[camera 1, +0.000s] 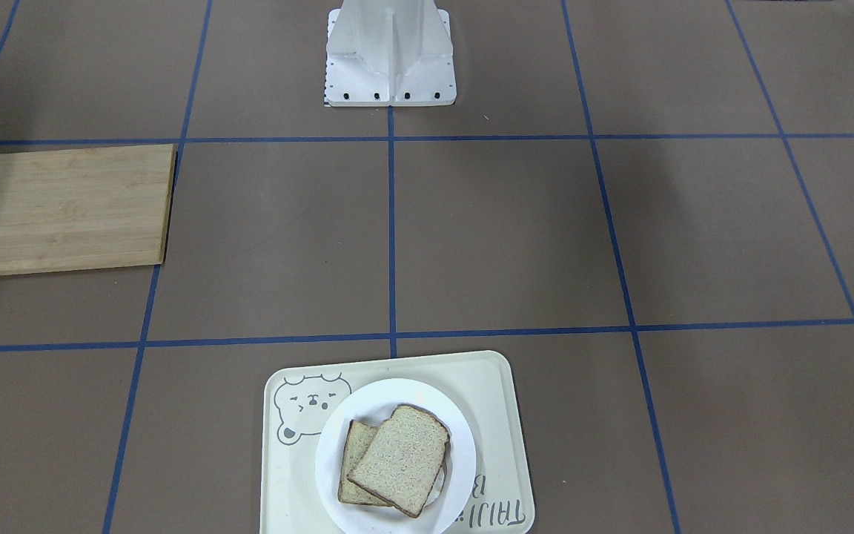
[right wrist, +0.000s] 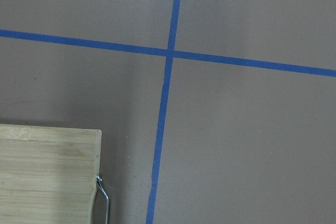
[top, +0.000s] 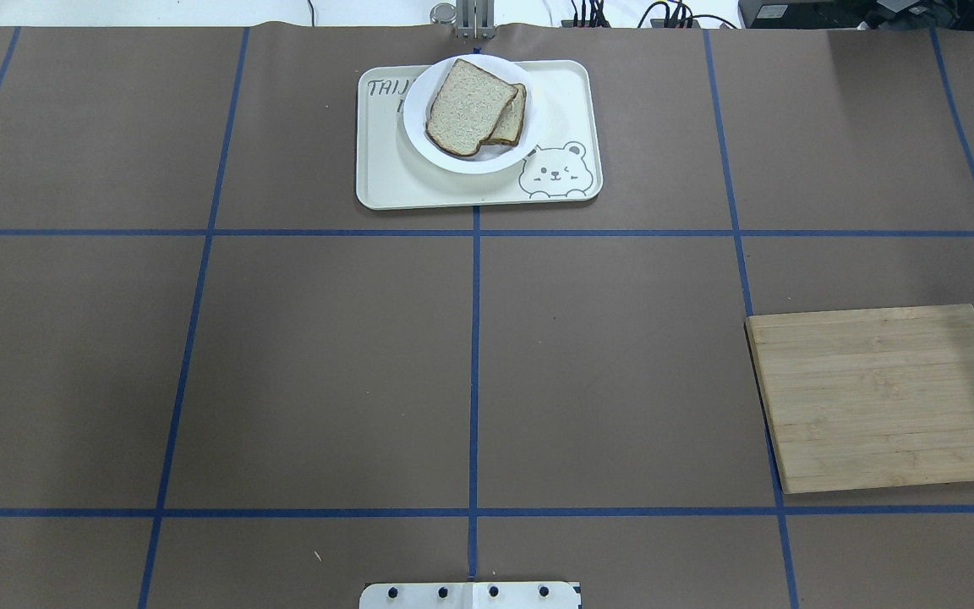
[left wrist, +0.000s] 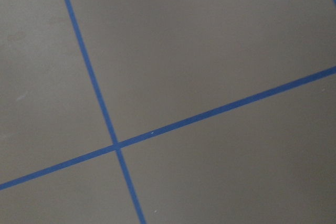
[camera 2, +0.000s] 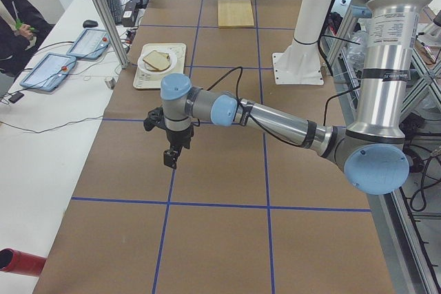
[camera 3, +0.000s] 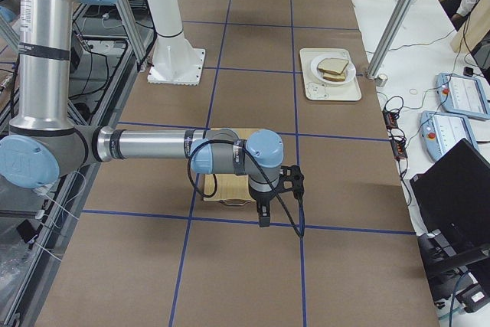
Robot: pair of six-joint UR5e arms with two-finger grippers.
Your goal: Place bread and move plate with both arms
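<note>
The bread [camera 1: 399, 460] lies on top of a second, smaller-looking slice [camera 1: 356, 452] on the white plate [camera 1: 390, 397]. The plate sits on a cream tray [camera 1: 494, 415] with a bear drawing, at the table's far middle in the overhead view, where the bread [top: 467, 107], plate [top: 487, 161] and tray [top: 385, 169] all show. My left gripper [camera 2: 170, 160] hangs over bare table, well away from the tray. My right gripper [camera 3: 262, 216] hangs over the table just beyond the cutting board's handle end. The left one is open; I cannot tell whether the right one is open or shut. Both wrist views show no fingers.
A bamboo cutting board [top: 884, 397] with a metal handle lies on the robot's right side; it also shows in the right wrist view [right wrist: 47, 177]. The white pedestal base [camera 1: 390, 59] stands at the robot's side. Blue tape lines grid the brown table.
</note>
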